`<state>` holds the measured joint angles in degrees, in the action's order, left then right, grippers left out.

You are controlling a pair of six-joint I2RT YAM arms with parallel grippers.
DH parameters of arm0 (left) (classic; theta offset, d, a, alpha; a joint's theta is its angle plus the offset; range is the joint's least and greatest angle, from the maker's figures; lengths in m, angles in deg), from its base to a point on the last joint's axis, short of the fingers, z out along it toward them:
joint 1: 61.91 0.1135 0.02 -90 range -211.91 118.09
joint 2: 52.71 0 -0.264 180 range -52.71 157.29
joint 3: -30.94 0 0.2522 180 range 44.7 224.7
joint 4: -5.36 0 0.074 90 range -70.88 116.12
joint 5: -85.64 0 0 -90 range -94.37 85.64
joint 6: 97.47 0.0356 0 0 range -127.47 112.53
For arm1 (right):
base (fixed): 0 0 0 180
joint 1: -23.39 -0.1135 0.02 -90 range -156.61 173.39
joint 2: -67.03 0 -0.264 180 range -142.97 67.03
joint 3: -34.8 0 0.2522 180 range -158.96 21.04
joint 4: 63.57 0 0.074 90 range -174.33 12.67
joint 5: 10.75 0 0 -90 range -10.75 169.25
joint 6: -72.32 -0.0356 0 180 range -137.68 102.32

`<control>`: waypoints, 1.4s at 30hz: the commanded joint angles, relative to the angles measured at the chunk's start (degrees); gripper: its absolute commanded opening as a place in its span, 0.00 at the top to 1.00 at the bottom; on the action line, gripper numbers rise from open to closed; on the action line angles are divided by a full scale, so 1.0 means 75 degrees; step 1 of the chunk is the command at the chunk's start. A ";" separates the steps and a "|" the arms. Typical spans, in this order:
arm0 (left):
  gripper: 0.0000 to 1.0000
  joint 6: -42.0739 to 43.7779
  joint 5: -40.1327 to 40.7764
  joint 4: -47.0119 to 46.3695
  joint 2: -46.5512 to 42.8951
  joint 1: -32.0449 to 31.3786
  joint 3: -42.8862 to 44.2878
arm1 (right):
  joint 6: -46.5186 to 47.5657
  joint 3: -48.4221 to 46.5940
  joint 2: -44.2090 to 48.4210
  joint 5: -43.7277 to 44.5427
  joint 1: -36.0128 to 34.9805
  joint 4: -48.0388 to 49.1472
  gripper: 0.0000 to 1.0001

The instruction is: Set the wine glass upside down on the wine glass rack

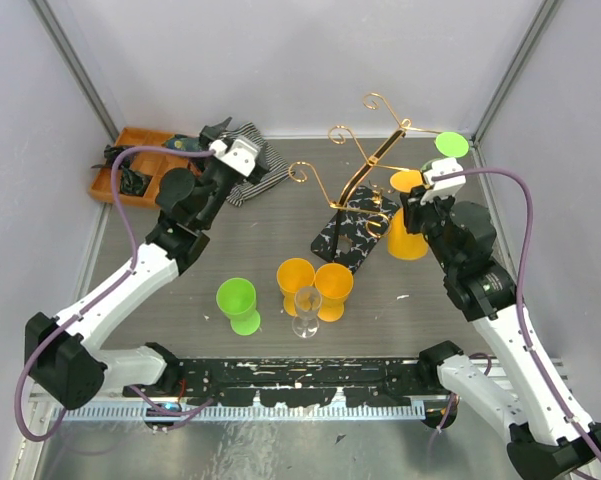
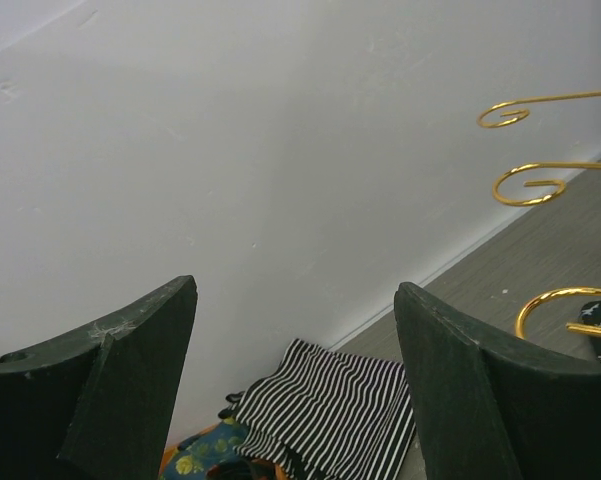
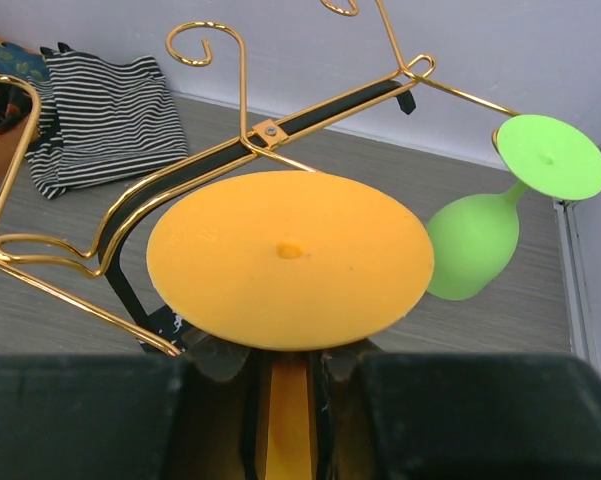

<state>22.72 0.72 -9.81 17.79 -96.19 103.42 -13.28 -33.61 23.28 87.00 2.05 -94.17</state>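
The gold wire wine glass rack point(image 1: 365, 170) stands tilted on its black speckled base point(image 1: 353, 232) at the back right. It also shows in the right wrist view point(image 3: 310, 105), and its scrolls show in the left wrist view point(image 2: 525, 185). My right gripper point(image 1: 420, 200) point(image 3: 293, 400) is shut on the stem of an upside-down orange wine glass point(image 1: 408, 240) point(image 3: 290, 255), held just right of the rack, foot up near the gold wire arms. A green glass point(image 3: 470, 245) point(image 1: 452, 145) hangs upside down on the rack's right arm. My left gripper point(image 1: 220, 135) point(image 2: 295, 290) is open and empty at the back left.
A green glass point(image 1: 237, 303), two orange glasses point(image 1: 296, 280) point(image 1: 332, 288) and a clear glass point(image 1: 307, 310) stand at the table's front middle. A striped cloth point(image 1: 255, 165) point(image 2: 330, 410) and an orange tray point(image 1: 130, 165) lie at the back left. Walls close in on three sides.
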 commanded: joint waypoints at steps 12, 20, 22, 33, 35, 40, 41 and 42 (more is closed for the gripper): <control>0.09 0.1353 -0.3165 0.0853 0.1123 -0.0496 0.1639 | 0.1040 -0.3978 -0.1457 0.0385 -0.0012 -0.2683 0.99; 0.10 0.2031 -0.3526 0.0597 0.1412 -0.0871 0.1851 | 0.0459 -0.6199 -0.2773 -0.1542 -0.0006 -0.4314 0.99; 0.12 0.2156 -0.3549 0.0533 0.1440 -0.0978 0.1895 | 0.0327 -0.6405 -0.3147 -0.2123 -0.0013 -0.4523 0.99; 0.19 0.2525 -0.3530 0.0365 0.1662 -0.1372 0.2255 | 0.0127 -0.7155 -0.4171 -0.3863 -0.0013 -0.4841 0.99; 0.23 0.2525 -0.3569 0.0385 0.1712 -0.1415 0.2309 | 0.0128 -0.7292 -0.4267 -0.3966 -0.0006 -0.4839 0.99; 0.32 0.2513 -0.3653 0.0523 0.1845 -0.1527 0.2398 | 0.0116 -0.7386 -0.4304 -0.4067 -0.0007 -0.4674 0.99; 0.33 0.2497 -0.3660 0.0525 0.1865 -0.1557 0.2404 | 0.0116 -0.7385 -0.4301 -0.4068 -0.0010 -0.4650 0.99; 0.35 0.2474 -0.3668 0.0523 0.1886 -0.1578 0.2421 | 0.0116 -0.7385 -0.4293 -0.4074 -0.0011 -0.4636 0.99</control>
<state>40.97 -25.58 -5.02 31.11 -107.27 119.20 -11.81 -86.81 -9.94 58.46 2.05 -131.37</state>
